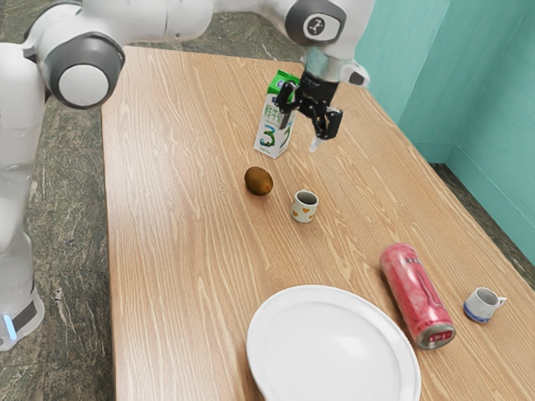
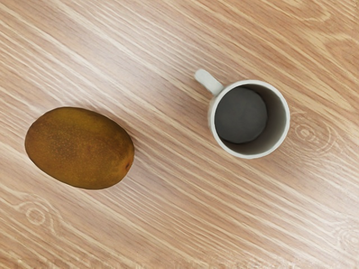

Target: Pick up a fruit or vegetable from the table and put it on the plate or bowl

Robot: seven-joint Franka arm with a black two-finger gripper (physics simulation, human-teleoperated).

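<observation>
The kiwi [image 1: 259, 180] sits on the bench [image 1: 167, 251], untouched, with the carton [image 1: 276, 117] behind it and the mug [image 1: 304, 205] just to the exterior view's right of it. Our jaws hang above them, open, holding nothing. Our worry: drop in off-centre and we clip the mug or tip the carton, or the round kiwi squirts out and rolls. The plate [image 1: 334, 351] is well apart, so a weak grip could lose it midway.

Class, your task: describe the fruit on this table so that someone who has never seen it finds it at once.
On the wooden table, find the green-and-white carton standing toward its far end. Just in front of it lies the kiwi, beside a small pale cup. It alone is brown and egg-shaped.
</observation>
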